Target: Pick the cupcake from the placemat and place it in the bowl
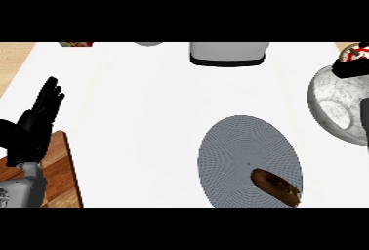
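Nearest the lower edge, a brown pastry (276, 187) is seen lying on the near right part of a grey oval placemat (241, 146), which rests flat on the white surface (144, 112). At the lower left, a wooden board (63, 176) is partly covered by a grey forearm, and the left hand (36, 122) is held above it with fingers straight and released, grasping nothing. Farther off at the right edge, a marbled grey bowl (335, 105) is found, well apart from the placemat. Just above its far rim, the right hand (352, 67) is seen clenched around the cupcake (358, 52), whose red and white top shows. At the far edge, a grey box-like appliance (229, 52) is placed
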Controlling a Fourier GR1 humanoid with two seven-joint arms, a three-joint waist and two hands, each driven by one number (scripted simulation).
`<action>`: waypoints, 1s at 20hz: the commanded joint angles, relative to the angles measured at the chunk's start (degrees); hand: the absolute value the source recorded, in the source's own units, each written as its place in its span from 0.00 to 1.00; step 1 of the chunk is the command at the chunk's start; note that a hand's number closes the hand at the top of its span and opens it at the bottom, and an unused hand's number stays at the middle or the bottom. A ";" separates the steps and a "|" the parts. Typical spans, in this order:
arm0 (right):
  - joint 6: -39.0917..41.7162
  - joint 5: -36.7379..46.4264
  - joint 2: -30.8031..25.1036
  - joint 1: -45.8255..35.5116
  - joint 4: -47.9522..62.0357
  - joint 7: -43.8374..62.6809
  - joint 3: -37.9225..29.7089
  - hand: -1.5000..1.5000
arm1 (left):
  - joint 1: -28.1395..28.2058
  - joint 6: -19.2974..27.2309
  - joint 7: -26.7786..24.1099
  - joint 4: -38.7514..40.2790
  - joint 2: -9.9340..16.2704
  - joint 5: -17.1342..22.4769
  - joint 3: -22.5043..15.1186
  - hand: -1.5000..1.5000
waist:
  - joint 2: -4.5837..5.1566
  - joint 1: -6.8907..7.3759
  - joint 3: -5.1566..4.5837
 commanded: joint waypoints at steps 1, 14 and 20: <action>-4.04 -4.01 -3.60 0.85 7.22 -8.18 -4.98 1.00 | -4.25 -0.07 2.92 1.63 0.86 0.42 1.12 0.50 | 0.07 -0.02 0.01; -1.34 -8.74 -13.04 -3.51 38.99 -16.49 -13.00 1.00 | -0.73 -1.51 0.36 -0.49 0.19 0.16 0.33 0.50 | 0.33 0.90 0.04; -1.10 -13.93 -14.45 -4.47 46.91 -31.25 -15.50 0.00 | -2.10 -2.99 1.73 0.32 1.76 2.00 2.60 0.50 | 0.26 0.72 0.07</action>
